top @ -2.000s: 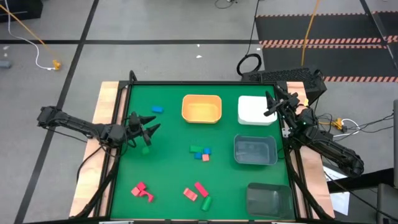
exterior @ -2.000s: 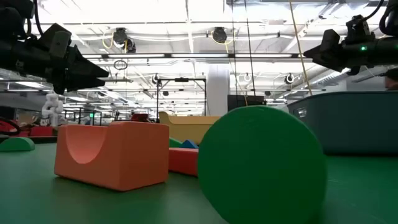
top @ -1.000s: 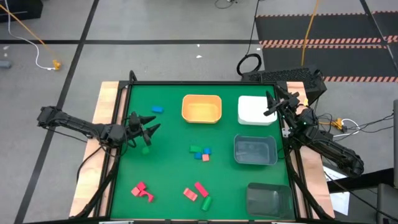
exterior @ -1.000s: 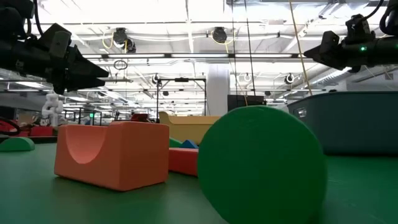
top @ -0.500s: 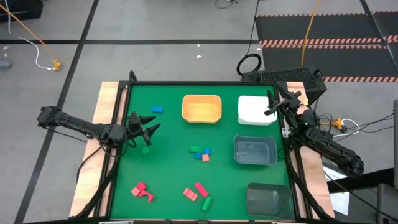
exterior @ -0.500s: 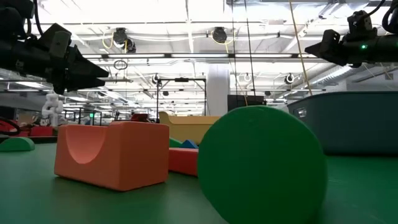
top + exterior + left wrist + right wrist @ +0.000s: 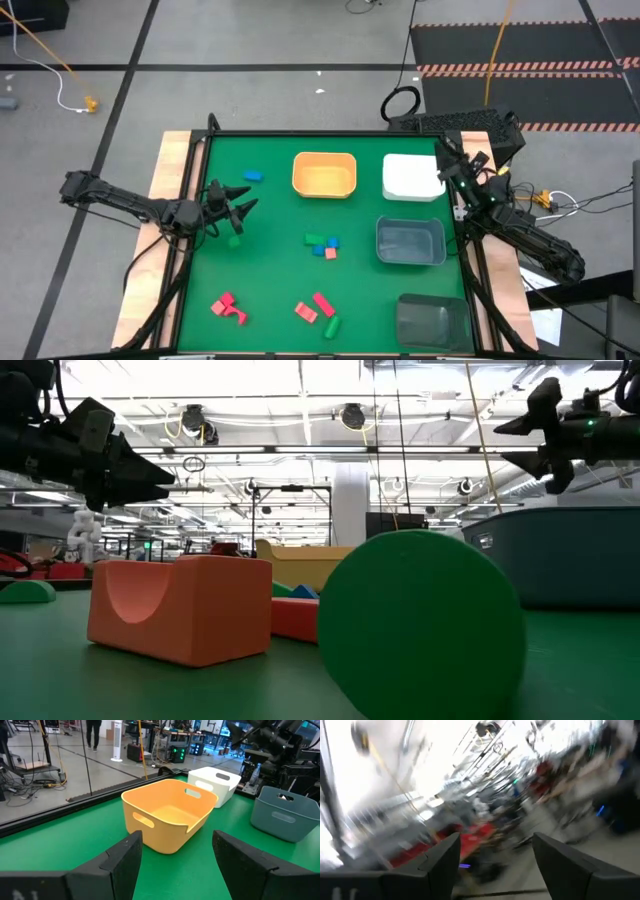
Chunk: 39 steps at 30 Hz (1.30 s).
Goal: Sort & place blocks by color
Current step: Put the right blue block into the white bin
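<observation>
**A:** What is the high view giving you that the others are not?

**B:** The whole mat. My left gripper [image 7: 243, 203] is hovering near the left edge with its fingers apart and nothing between them, a green block [image 7: 234, 242] lying just beside it and a blue block [image 7: 253, 176] farther toward the bins. A cluster [image 7: 322, 245] of green, blue and red pieces is sitting mid-mat, red blocks [image 7: 228, 308] are lying near the front left, and a red bar [image 7: 323, 304] with a green piece [image 7: 332, 326] is lying front centre.

**A:** And the low view?

**B:** It is showing only what is close — a big green round [image 7: 420, 625] and an orange-red arch block [image 7: 180, 608] filling the front, with most of the mat hidden behind them. My right gripper [image 7: 522, 440] is showing high up there, its fingers spread and empty.

**A:** Where is that one from above?

**B:** It is sitting at the right edge, beside the white bin [image 7: 412, 177]. Its own wrist view is showing only blur.

**A:** The bins?

**B:** The orange bin [image 7: 324, 174] is looking empty — my left wrist view is looking straight into it. The grey bin [image 7: 410, 242] and the second grey bin [image 7: 432, 321] are showing no blocks from above. Every block I am seeing is lying on the mat.
</observation>
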Each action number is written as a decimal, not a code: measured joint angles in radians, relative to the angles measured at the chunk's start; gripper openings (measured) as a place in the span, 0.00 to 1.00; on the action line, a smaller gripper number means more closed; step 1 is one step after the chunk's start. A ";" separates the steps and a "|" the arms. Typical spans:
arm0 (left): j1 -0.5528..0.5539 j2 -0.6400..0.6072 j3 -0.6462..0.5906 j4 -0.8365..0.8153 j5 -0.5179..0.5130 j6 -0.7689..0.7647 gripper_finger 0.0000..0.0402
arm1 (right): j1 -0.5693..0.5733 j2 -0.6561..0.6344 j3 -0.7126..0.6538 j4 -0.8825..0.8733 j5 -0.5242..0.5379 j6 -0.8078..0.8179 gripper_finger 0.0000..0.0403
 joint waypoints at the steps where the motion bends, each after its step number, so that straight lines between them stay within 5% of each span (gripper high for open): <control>1: 0.000 0.000 0.000 0.000 0.000 0.000 0.60 | 0.000 0.000 0.000 -0.005 0.008 0.058 0.60; 7: 0.000 0.000 0.000 0.000 0.000 0.000 0.60 | 0.000 0.000 0.000 -0.008 0.114 0.148 0.60; 11: 0.000 0.000 0.000 0.000 0.000 0.000 0.60 | 0.000 0.000 0.000 0.000 0.110 0.189 0.60; 18: 0.000 0.000 0.000 0.000 0.000 0.000 0.60 | -0.001 0.000 0.000 0.004 0.114 0.494 0.60; 24: 0.000 0.000 0.000 0.009 0.000 -0.001 0.60 | -0.001 0.000 0.000 0.007 0.114 0.532 0.60; 39: 0.017 0.000 0.000 0.374 -0.049 -0.047 0.60 | -0.001 0.000 0.000 0.044 0.114 0.590 0.60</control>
